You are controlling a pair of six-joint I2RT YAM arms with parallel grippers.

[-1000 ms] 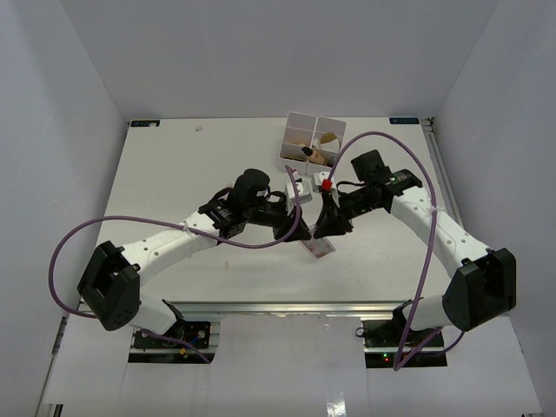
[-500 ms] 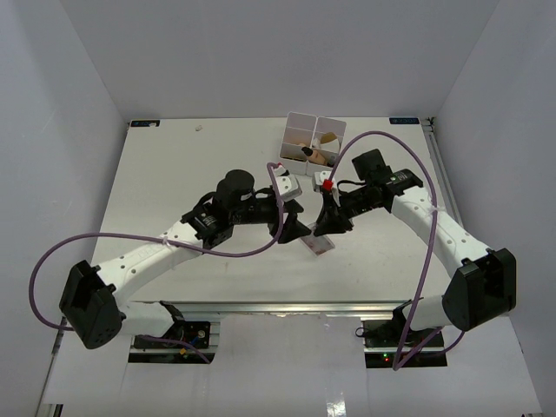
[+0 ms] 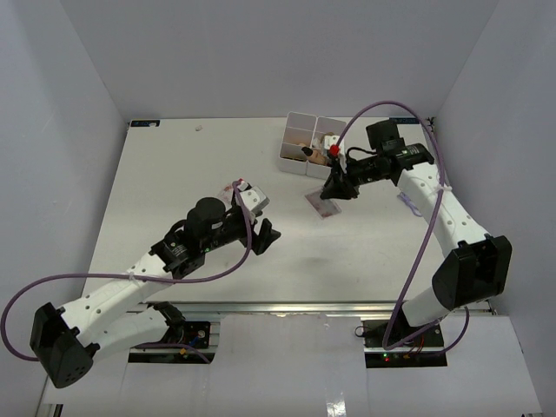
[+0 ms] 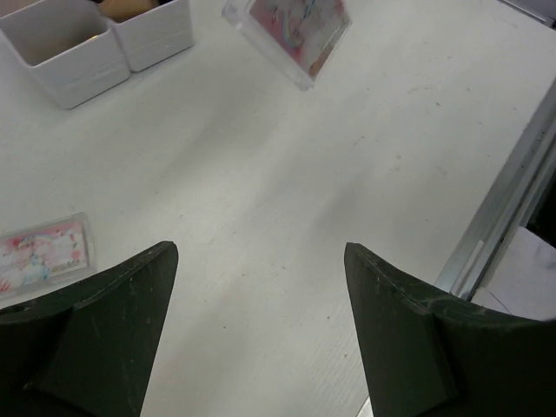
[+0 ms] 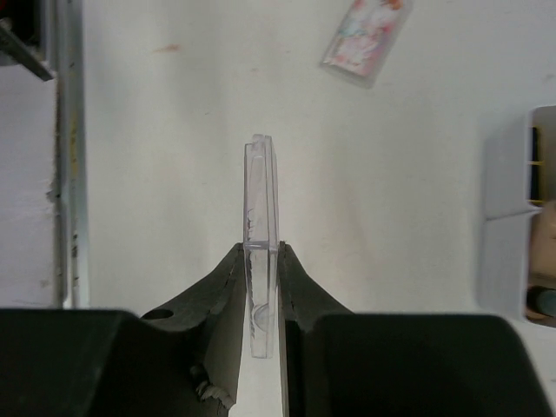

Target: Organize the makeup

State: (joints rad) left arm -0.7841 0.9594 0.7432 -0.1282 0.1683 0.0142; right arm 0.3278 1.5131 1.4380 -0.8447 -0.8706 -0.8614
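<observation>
Right wrist view shows the right gripper [image 5: 262,254] pinching a clear packet [image 5: 261,191] edge-on over the table [image 5: 174,130], near the white box [image 3: 311,146]. The left gripper [image 4: 259,261] is spread wide and empty, and a second packet [image 4: 43,254], pink, lies flat beside it.

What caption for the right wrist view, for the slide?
Right tool shut on a clear flat packet seen edge-on; a pink packet lies flat beyond, white box at right.
</observation>
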